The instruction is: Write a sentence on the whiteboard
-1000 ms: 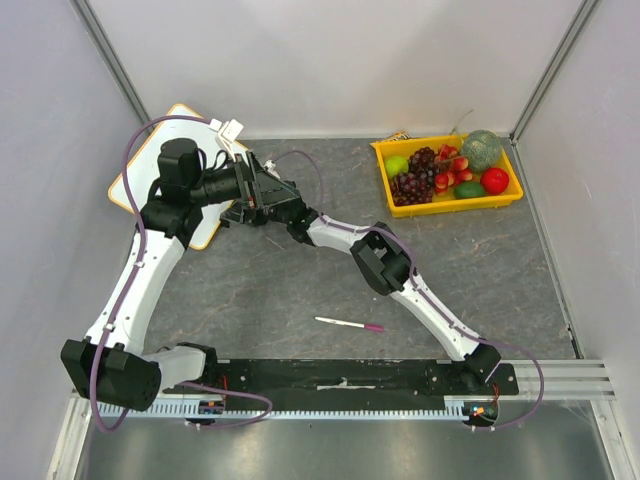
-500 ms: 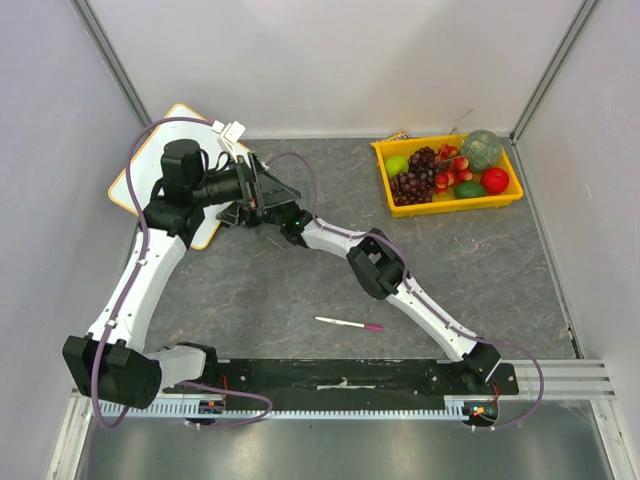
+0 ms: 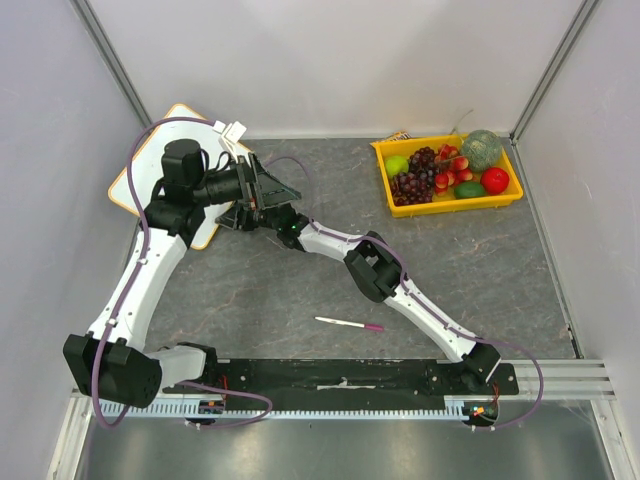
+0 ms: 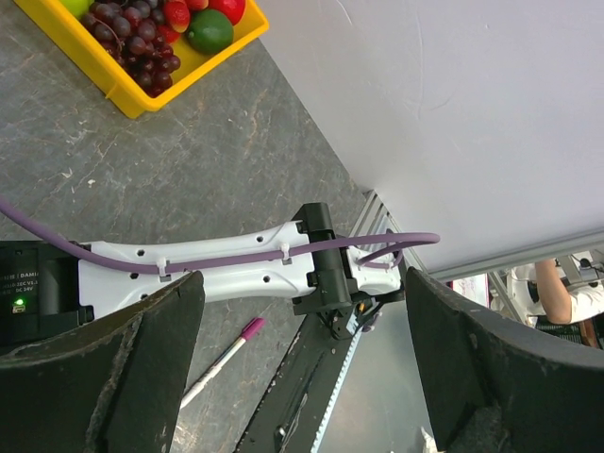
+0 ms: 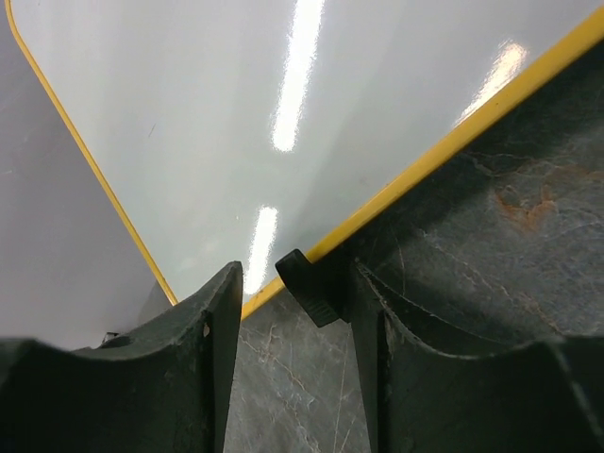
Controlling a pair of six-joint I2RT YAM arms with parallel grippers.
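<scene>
Edging closer than a second ago, the right gripper [image 5: 297, 276] straddled the whiteboard [image 5: 236, 113] edge, jaws apart, black clip [image 5: 311, 291] between them; the left gripper [image 4: 302, 278] gaped wide.

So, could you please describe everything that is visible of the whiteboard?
The whiteboard is a flat, glossy white board with a thin orange-yellow rim and rounded corners. Its visible surface is blank and reflects lights. It sits at the far left corner of the grey table, partly hidden under the left arm. A small black clip sits on its edge, and the right gripper straddles that clip with open jaws; contact is unclear.
</scene>
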